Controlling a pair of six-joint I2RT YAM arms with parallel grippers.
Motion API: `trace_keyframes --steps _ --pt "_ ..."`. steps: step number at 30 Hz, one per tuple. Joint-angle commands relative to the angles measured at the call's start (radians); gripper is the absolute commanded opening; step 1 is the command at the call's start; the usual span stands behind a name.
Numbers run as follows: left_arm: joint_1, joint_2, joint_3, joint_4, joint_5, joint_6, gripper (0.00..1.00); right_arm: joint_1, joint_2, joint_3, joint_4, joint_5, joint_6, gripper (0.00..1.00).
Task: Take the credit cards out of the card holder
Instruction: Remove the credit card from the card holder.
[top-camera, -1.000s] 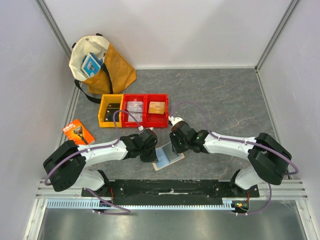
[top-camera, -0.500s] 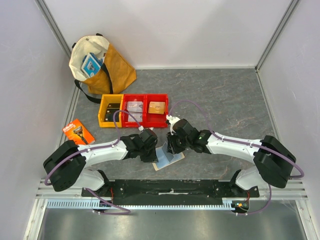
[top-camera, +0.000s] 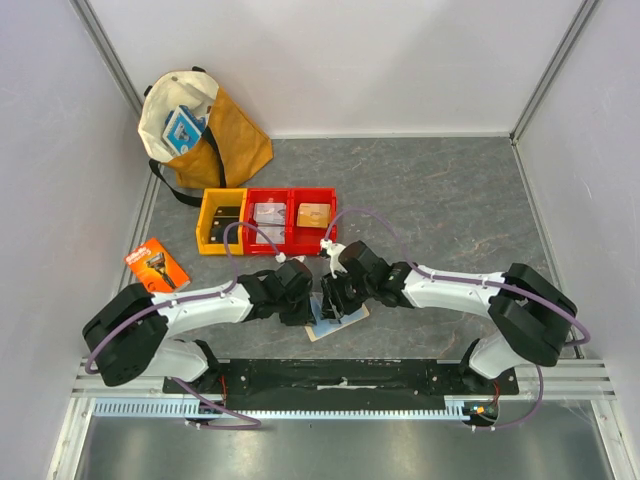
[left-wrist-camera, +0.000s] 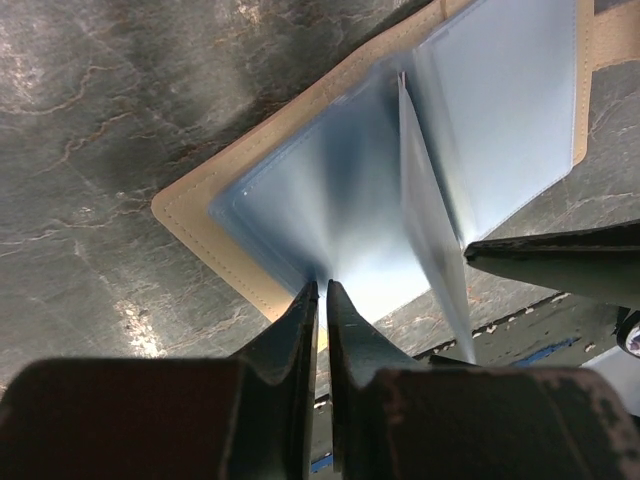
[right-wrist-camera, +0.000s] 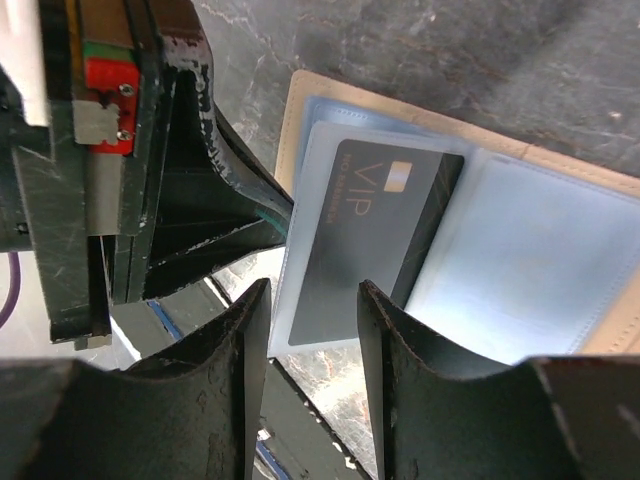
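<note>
The left jaws are closing together on the near edge of a clear sleeve of the card holder (left-wrist-camera: 200, 232), pinning it open on the tabletop (top-camera: 450, 200). The right jaws are standing apart over the free edge of the holder's next sleeve, gripping nothing. A dark grey credit card (right-wrist-camera: 370, 240) is sitting fully inside that sleeve, its short end lining up with the gap between the right jaws. By my judgement no card is coming out yet, so every withdrawal is still waiting.

card holder (top-camera: 338, 324) largely covered from above, upright sleeve (left-wrist-camera: 435, 260) blurred, lower corner of dark card (right-wrist-camera: 375, 235) behind right fingers (right-wrist-camera: 392, 385)
</note>
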Motion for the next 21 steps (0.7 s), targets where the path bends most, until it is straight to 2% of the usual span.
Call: trace_keyframes --steps 1,14,21 --pt "-0.010 -0.021 -0.024 -0.020 -0.008 -0.013 0.13 0.006 0.018 0.028 0.057 -0.053 0.002 0.47" --pt "-0.007 -0.093 -0.046 -0.048 -0.039 -0.043 0.13 -0.006 -0.048 -0.004 0.060 0.034 0.010 0.50" --pt "-0.008 -0.189 -0.046 -0.089 -0.087 -0.070 0.13 -0.058 -0.045 -0.055 0.101 0.028 0.048 0.45"
